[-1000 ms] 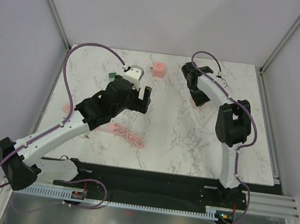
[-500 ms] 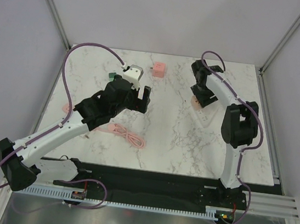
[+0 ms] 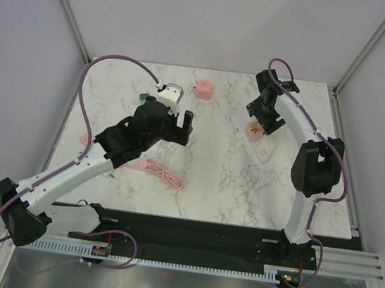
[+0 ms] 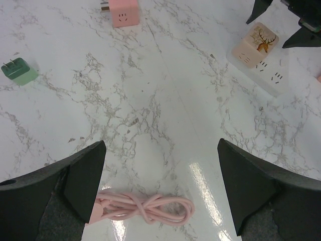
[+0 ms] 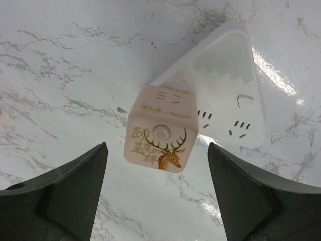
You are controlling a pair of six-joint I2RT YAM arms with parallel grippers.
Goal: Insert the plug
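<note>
Right gripper [image 5: 156, 146]: my jaws have just spread wide and I've backed upward. A second ago I was down over the white power strip [image 5: 228, 85] and hiding it. Now the deer-print plug cube [image 5: 159, 131] shows clear between my fingers, with neither finger touching it. It stands by itself on the far end of the strip, square and upright. That reads as released. I judge the insertion probably done, but the prongs are hidden under the cube, so I can't confirm full seating. Left gripper [image 4: 161, 145]: jaws as wide as before and holding nothing. It hasn't moved, hovering over the marble table [image 3: 210, 168] with the pink cable coil [image 4: 150, 210] just below it. No bins or trays are in view. The only holders are the strip's sockets: the cube covers one end, and the slots I can see past it are bare. A pink cube adapter [image 4: 124, 12] and a green plug [image 4: 17, 71] lie loose at the far side, well apart from the strip.
</note>
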